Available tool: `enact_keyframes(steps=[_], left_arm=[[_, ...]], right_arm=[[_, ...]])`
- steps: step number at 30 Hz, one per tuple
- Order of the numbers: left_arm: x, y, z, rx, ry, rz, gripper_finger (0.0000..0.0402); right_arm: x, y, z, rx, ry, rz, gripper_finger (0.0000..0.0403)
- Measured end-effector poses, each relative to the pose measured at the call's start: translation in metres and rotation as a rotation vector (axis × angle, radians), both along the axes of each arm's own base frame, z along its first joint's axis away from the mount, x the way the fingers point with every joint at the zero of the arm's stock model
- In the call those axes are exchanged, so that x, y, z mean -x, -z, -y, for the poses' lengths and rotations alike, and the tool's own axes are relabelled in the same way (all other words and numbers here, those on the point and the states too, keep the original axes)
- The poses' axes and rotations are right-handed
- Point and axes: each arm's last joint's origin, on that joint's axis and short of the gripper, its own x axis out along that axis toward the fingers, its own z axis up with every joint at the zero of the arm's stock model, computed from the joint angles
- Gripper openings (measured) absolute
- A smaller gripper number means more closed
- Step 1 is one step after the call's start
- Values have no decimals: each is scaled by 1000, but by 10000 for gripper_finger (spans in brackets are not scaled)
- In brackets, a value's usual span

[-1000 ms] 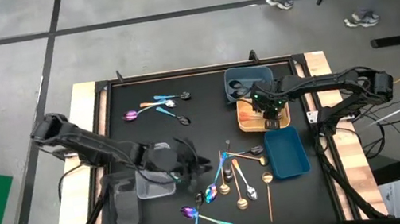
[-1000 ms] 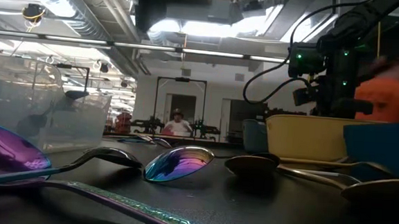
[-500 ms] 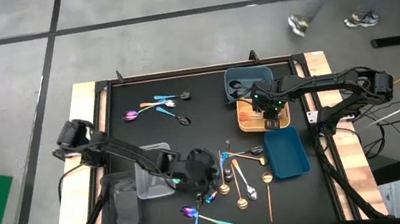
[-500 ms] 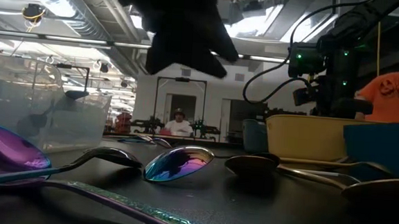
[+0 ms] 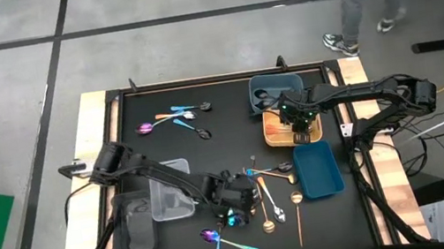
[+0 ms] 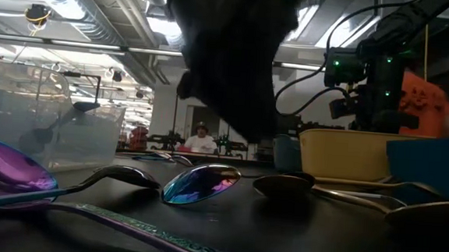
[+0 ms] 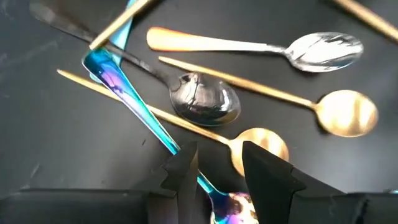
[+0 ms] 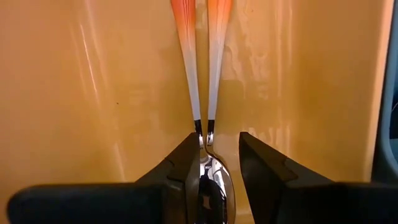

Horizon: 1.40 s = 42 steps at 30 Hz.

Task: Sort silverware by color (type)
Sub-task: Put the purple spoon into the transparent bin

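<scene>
Clear plastic tray (image 5: 171, 197) sits left of centre, likely a sorting bin. Left gripper (image 5: 236, 204) hangs low over the central spoon pile (image 5: 261, 199), fingers parted and empty, straddling a teal-blue spoon handle (image 7: 134, 106), probably lining up a pick. More spoons (image 5: 175, 119) lie scattered at the far side. Right gripper (image 5: 297, 121) sits in the yellow tray (image 5: 271, 139), jaws apart around an orange-handled spoon (image 8: 189, 68); whether it grips the spoon cannot be told.

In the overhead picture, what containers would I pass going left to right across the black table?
Grey tray → clear tray → dark blue bin → yellow tray → blue tray.
</scene>
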Motion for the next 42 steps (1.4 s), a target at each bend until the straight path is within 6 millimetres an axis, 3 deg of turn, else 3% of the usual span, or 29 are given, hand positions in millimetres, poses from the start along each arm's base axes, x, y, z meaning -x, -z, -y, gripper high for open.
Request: enact_keyframes(steps=[8, 42], left_arm=[[1, 20, 0, -12, -43, -95, 121], [8, 30, -1, 15, -153, -114, 121]], right_arm=[[-2, 0, 1, 8, 0, 17, 101], [-2, 0, 1, 9, 0, 19, 101]])
